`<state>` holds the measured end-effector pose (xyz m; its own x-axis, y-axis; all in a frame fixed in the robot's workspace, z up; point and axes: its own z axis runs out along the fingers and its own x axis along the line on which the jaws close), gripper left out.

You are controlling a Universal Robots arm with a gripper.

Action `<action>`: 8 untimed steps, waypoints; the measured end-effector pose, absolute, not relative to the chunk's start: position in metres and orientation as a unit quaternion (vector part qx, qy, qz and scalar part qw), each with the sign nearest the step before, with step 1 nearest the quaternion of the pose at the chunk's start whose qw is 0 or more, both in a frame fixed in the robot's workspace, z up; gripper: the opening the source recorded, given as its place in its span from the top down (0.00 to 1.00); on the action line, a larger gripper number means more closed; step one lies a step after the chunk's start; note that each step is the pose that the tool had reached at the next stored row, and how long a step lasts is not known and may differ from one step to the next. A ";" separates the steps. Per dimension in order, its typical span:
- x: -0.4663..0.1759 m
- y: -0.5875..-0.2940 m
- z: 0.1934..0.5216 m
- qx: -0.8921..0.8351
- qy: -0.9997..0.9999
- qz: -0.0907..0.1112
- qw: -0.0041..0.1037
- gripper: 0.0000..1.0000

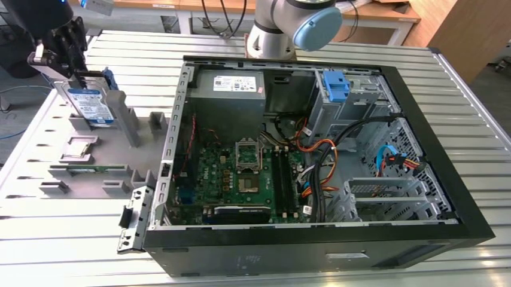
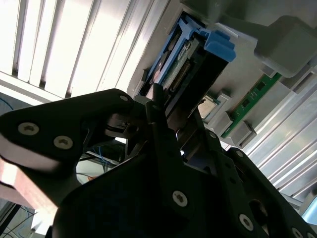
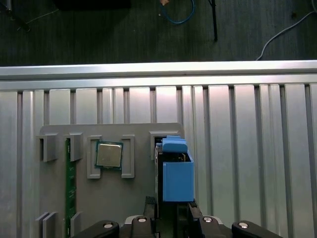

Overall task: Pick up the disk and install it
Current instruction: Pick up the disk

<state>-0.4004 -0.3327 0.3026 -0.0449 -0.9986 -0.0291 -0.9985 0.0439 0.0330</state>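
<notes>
Upright disk [image 1: 90, 104] straddled by claw [image 3: 171, 208]; grip cannot be told.
Lifted askew, disk may be jammed in holder [image 3: 133, 198] beneath claw.

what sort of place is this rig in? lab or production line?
Probably a robotics lab bench for PC-assembly trials: an open computer case on a slatted aluminium table, a grey fixture with the disk standing in it, and the arm based beside the case.
</notes>
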 end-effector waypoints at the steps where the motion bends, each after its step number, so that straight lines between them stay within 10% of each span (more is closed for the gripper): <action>1: -0.400 -0.333 0.303 0.691 -0.723 -0.022 0.001 0.65; 8: -0.400 -0.333 0.303 0.690 -0.723 -0.022 0.001 0.65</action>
